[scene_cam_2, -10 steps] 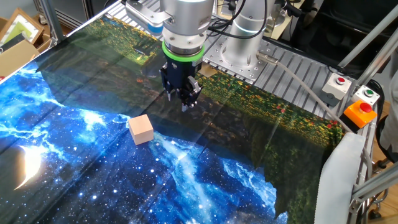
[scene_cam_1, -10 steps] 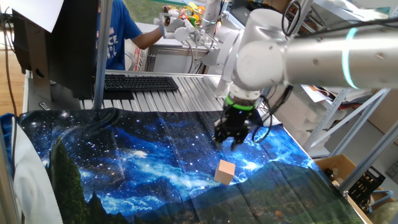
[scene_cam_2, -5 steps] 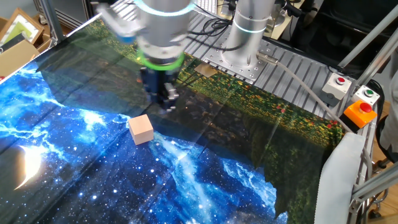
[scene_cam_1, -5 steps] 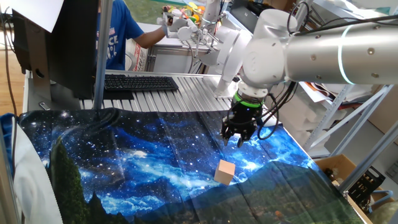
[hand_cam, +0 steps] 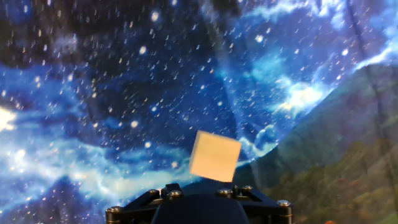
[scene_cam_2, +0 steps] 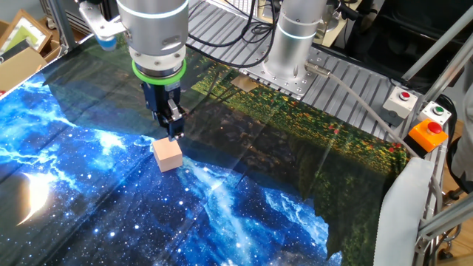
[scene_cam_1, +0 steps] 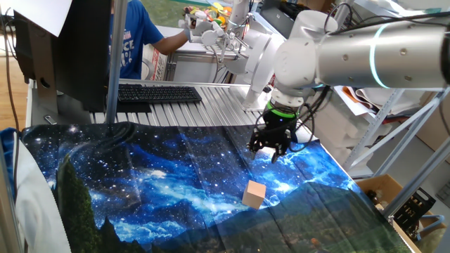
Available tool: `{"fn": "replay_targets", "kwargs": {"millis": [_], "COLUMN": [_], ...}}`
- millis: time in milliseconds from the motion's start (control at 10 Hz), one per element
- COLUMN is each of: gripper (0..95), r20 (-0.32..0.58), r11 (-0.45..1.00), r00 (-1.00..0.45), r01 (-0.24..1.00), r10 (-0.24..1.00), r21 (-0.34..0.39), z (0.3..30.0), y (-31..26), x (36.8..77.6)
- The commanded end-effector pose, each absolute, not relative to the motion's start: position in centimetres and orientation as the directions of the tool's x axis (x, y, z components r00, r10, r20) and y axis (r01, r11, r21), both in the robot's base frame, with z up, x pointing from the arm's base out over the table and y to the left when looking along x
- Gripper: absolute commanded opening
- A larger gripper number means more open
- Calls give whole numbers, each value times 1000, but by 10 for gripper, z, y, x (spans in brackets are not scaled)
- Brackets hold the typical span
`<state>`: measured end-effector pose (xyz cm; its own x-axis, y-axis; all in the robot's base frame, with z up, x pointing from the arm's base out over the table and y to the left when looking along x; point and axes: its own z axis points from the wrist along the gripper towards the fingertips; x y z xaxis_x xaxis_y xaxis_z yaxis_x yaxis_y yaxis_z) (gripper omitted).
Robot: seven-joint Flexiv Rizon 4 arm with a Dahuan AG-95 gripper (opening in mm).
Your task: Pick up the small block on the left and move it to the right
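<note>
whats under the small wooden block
The small block sits on the starry blue galaxy-print cloth spread over the table. The patch of cloth directly beneath it is covered by the block, and the table surface under the cloth cannot be seen.

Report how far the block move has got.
Done: nothing beyond the approach; the small block sits untouched on the starry cloth. In hand: the gripper hangs above and a little behind it, holding nothing; whether its jaws are open is unclear. Left: centring, descent, grasp, lift, carry right, release.
</note>
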<state>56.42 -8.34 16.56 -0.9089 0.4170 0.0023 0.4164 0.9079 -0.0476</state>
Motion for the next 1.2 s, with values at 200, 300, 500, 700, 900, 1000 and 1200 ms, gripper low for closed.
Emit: {"fn": "replay_targets", "kwargs": {"millis": [200,300,500,700,900,1000,1200], "gripper": [570,570,570,570,760,760,760], "r20": [7,1,-15,-14,-18,-12,0], "r11": [904,907,902,898,889,893,918], "r00": [-905,-908,-903,-899,-890,-893,-918], "r01": [425,419,429,439,456,449,397], "r10": [426,420,429,438,456,449,397], "r21": [-49,-47,-52,-44,-49,-37,-24], "z": [165,163,162,162,159,159,160], "y": [-87,-89,-89,-91,-93,-94,-94], "x": [563,563,563,564,564,563,563]}}
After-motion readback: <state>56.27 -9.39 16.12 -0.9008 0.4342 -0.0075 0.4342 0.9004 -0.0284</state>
